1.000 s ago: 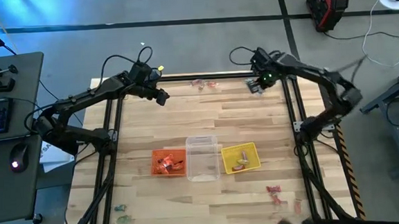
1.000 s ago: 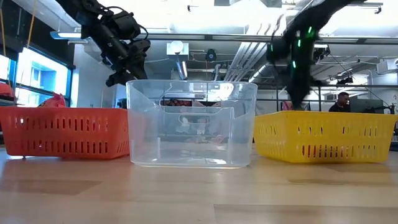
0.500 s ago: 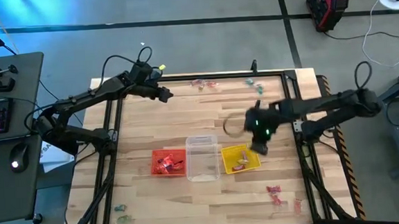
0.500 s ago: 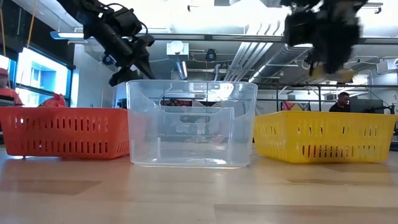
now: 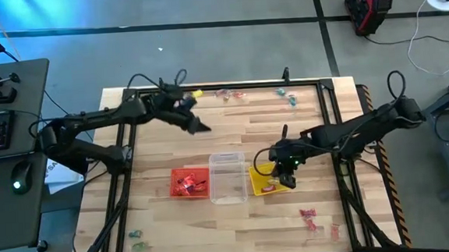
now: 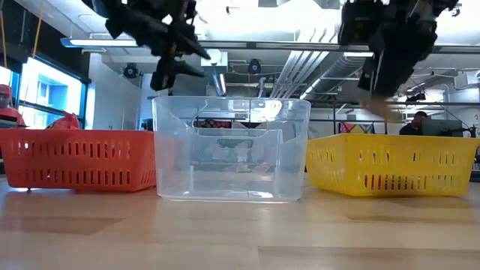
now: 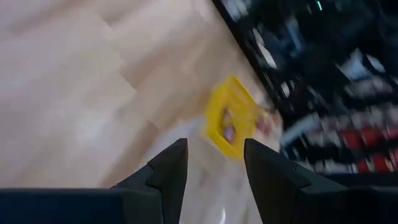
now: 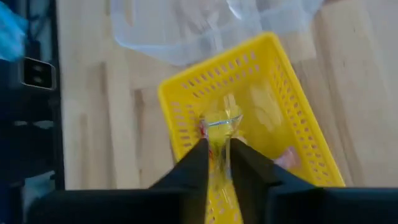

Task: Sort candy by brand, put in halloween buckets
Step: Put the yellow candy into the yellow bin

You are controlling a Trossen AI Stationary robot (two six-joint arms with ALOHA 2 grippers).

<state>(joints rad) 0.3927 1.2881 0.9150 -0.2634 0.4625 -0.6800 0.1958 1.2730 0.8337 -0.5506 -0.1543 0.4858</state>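
Observation:
Three tubs stand in a row near the table's middle: orange (image 5: 190, 183), clear (image 5: 228, 177) and yellow (image 5: 261, 171). My right gripper (image 5: 284, 174) hangs over the yellow tub (image 8: 298, 124), starting to let go of a small candy in a pale, shiny wrapper (image 8: 219, 124). The yellow tub holds a few pink candies (image 5: 269, 187) and the orange tub holds red-orange ones. My left gripper (image 5: 203, 128) is open and empty, above the bare wood behind the tubs; it also shows in the left wrist view (image 7: 214, 165). My right gripper has the candy's near end (image 8: 217, 142) between its two fingertips. The fingers point down and toward the table's left. The rest of the candy sticks out past the fingertips, lifted clear above the inside of the yellow tub.
Loose candies lie at the table's edges: pink ones (image 5: 230, 94) and teal ones (image 5: 287, 96) at the far edge, pink ones (image 5: 312, 218) at the near right, green ones (image 5: 138, 241) at the near left. A black frame runs around the table.
My right gripper has swung from the teal candies at the far edge toward the table's near side and now hangs over the yellow tub with a candy. My left gripper has gone from the far left toward the table's middle.

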